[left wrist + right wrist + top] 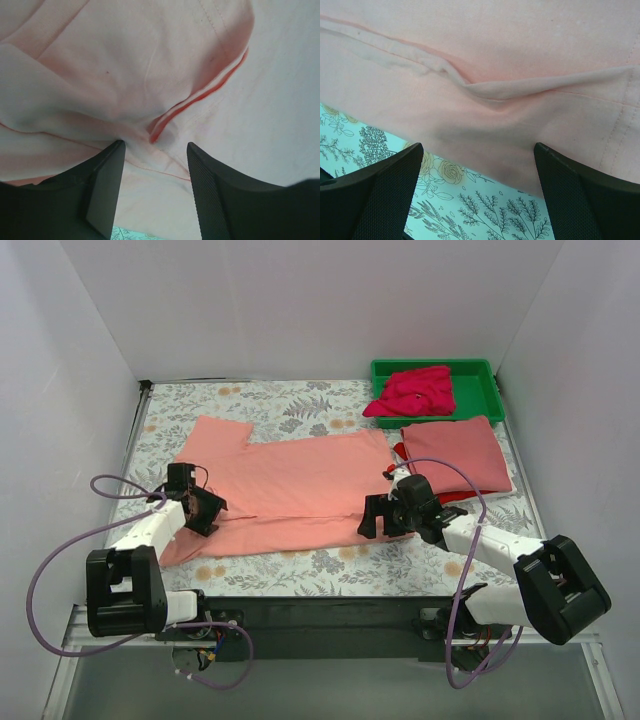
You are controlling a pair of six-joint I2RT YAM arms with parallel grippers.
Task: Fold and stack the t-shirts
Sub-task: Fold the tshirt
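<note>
Fingers apart on the left gripper [155, 150], holding nothing, just over a bunch in the light pink shirt [290, 490]. Same for the right gripper [477, 150], at its near edge. Spread out, not folded yet. Beside it, dusty rose shirt [455, 452] folded, maybe on a red one. Further back, magenta shirt [412, 392] heaped in green tray [430, 367].

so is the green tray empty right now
No, a crumpled magenta shirt lies inside the green tray in the top view.
</note>
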